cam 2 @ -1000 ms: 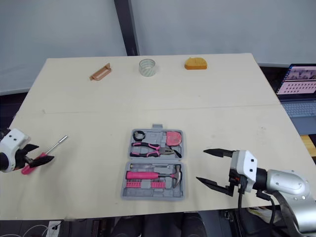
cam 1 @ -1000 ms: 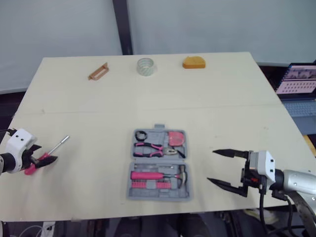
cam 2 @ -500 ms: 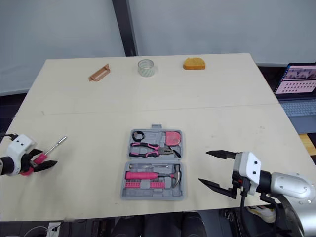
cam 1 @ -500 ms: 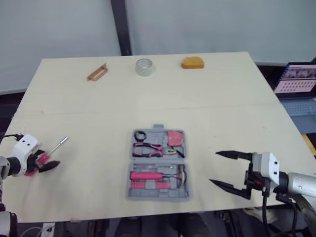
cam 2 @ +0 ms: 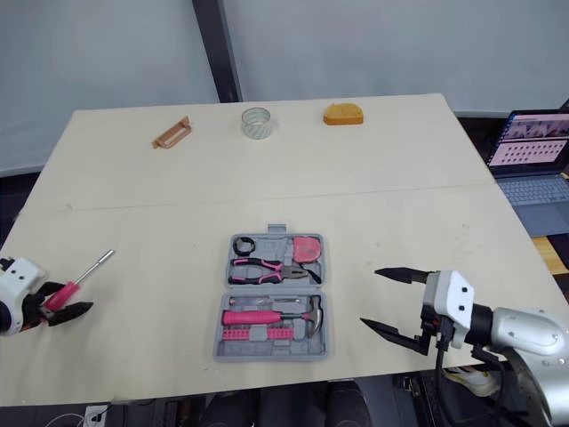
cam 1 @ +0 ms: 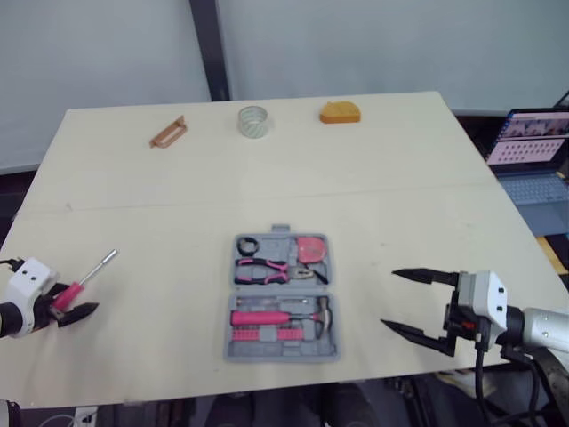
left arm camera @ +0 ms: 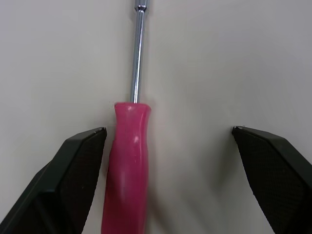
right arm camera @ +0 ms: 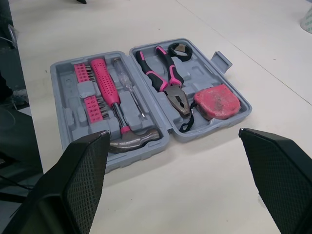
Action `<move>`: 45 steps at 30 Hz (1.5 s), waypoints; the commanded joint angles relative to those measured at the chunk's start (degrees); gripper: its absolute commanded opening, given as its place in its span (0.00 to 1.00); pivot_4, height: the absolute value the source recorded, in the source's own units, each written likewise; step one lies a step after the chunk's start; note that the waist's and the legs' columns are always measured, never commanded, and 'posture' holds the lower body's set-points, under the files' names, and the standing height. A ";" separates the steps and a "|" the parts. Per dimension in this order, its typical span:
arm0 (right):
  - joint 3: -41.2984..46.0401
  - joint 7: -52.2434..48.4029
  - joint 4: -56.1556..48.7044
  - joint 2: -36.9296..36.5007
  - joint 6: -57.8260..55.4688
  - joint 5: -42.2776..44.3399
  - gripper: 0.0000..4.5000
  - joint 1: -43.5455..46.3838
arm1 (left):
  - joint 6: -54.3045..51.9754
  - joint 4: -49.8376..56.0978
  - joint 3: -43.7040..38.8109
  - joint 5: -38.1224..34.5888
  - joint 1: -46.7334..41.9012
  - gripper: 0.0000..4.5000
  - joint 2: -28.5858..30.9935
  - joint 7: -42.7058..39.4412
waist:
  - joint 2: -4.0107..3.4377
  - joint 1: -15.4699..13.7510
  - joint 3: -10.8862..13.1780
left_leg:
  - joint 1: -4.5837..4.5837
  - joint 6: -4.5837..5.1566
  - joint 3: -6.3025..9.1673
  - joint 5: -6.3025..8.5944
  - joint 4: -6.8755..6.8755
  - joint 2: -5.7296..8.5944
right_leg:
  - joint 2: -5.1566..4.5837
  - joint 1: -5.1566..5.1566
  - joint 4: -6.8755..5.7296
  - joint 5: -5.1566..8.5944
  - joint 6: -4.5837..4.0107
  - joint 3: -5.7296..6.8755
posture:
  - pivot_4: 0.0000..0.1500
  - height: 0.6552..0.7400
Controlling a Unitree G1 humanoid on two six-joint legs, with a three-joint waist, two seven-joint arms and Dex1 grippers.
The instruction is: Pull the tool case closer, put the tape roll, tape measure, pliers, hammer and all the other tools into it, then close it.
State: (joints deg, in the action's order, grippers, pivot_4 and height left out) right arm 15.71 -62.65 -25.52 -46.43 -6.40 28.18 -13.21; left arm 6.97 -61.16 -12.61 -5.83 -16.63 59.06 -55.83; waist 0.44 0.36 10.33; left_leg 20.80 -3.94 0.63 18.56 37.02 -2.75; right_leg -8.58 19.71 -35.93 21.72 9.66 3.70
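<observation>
One loose tool is still unheld: the pink-handled screwdriver [left arm camera: 127, 161] lies flat near the left edge of the table [cam 1: 400, 196], well apart from the open tool case [cam 1: 283, 298] at centre front. The left gripper [left arm camera: 168, 130] straddles its handle, jaws apart, one finger just beside it, nothing clamped. The right gripper [cam 1: 391, 298] hovers right of the case, jaws spread wide. Pliers [cam 1: 271, 269], hammer [cam 1: 280, 315] and tape measure [cam 1: 311, 249] sit in their slots. The next move probably calls for closing on the handle and carrying it to the case.
</observation>
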 commanded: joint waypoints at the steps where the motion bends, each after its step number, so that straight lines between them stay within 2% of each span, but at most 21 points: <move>1: 0.72 -0.33 -0.73 -0.56 0.21 0.48 1.00 0.48 | -0.48 -1.18 0.06 0.75 1.55 0.99 1.03 0.29 | 0.00 -0.03 0.00 | -0.01 0.00 0.00 0.00 0.00 0.00 | 0.00 -0.01 0.00 0.00 0.00 0.00 | 1.00 1.00; 6: 0.54 -0.39 -0.34 -0.50 0.31 0.24 1.00 1.00 | -1.15 -1.40 0.64 1.00 0.30 0.99 -0.22 1.17 | 0.00 -0.13 0.00 | -0.15 0.01 -0.13 0.02 -0.05 -0.02 | -0.02 -0.03 -0.03 0.00 0.00 0.00 | 1.00 1.00; 7: 0.63 -0.41 -0.32 -0.50 0.34 0.25 1.00 0.97 | -1.31 -1.40 0.73 1.02 0.07 0.94 -0.42 1.27 | 0.00 -0.17 0.00 | -0.19 0.01 -0.15 0.02 -0.06 -0.03 | -0.03 -0.04 -0.04 0.00 0.00 0.00 | 1.00 1.00; 9: 0.87 -0.42 -0.26 -0.50 0.44 0.21 1.00 0.81 | -1.41 -1.49 0.94 1.17 -0.25 0.79 -0.69 1.45 | 0.00 -0.18 0.00 | -0.24 0.01 -0.18 0.02 -0.07 -0.03 | -0.04 -0.08 -0.05 0.00 0.00 0.00 | 1.00 1.00; 15: 1.48 -0.33 -0.54 -0.42 0.61 0.26 1.00 -0.11 | -1.19 -2.00 1.08 1.34 -0.47 0.13 -1.17 1.81 | -0.01 -0.22 -0.01 | -0.31 0.01 -0.21 0.02 -0.07 -0.04 | -0.04 -0.12 -0.08 0.00 0.00 -0.02 | 1.00 1.00; 19: 1.40 -0.38 -0.37 -0.40 0.82 0.22 1.00 -0.22 | -0.32 -1.60 0.87 1.16 -0.41 0.13 -1.45 2.12 | -0.02 -0.22 -0.01 | -0.38 0.01 -0.25 0.02 -0.09 -0.05 | -0.04 -0.13 -0.09 0.00 0.00 -0.03 | 1.00 1.00; 23: 1.20 -0.85 0.11 -0.51 1.11 0.22 1.00 -0.11 | 0.73 3.92 0.12 -0.90 -0.25 0.13 -2.15 -0.66 | -0.01 -0.38 -0.01 | -0.38 0.01 -0.26 0.03 -0.08 -0.06 | -0.04 -0.14 -0.09 -0.01 -0.01 -0.04 | 1.00 1.00; 27: -0.55 -2.53 1.98 -0.99 1.96 -0.25 1.00 2.20 | -3.09 23.93 1.64 -4.83 3.45 0.13 -3.47 -8.35 | 0.07 -0.97 -0.03 | -0.31 0.05 -0.26 0.08 0.07 -0.06 | -0.06 -0.17 -0.07 -0.04 -0.07 -0.03 | 1.00 1.00; 34: -3.95 -4.77 5.21 -0.66 3.82 -1.63 1.00 5.50 | -14.50 53.60 4.28 -8.24 9.52 0.13 -3.77 -11.02 | 0.12 -0.34 -0.05 | -0.27 0.06 -0.29 0.10 0.04 -0.10 | -0.05 -0.16 0.02 -0.06 -0.11 -0.04 | 1.00 1.00; 45: -5.29 -6.02 5.86 -0.89 5.54 -2.13 1.00 4.16 | -32.59 79.34 10.18 -11.10 8.28 0.13 -2.54 -10.06 | 0.13 -0.38 -0.04 | -0.24 0.09 -0.29 0.14 0.07 -0.10 | -0.05 -0.16 0.07 -0.07 -0.12 -0.06 | 1.00 1.00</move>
State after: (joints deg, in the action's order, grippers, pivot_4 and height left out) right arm 9.43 -67.74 -19.24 -46.92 -2.09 25.61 -8.39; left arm -22.97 13.82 -2.61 -15.62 -7.74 55.27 -65.98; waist 0.57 -0.02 10.29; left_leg 20.57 -3.85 0.34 18.70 37.09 -2.85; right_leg -8.63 19.55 -35.86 21.65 9.54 3.64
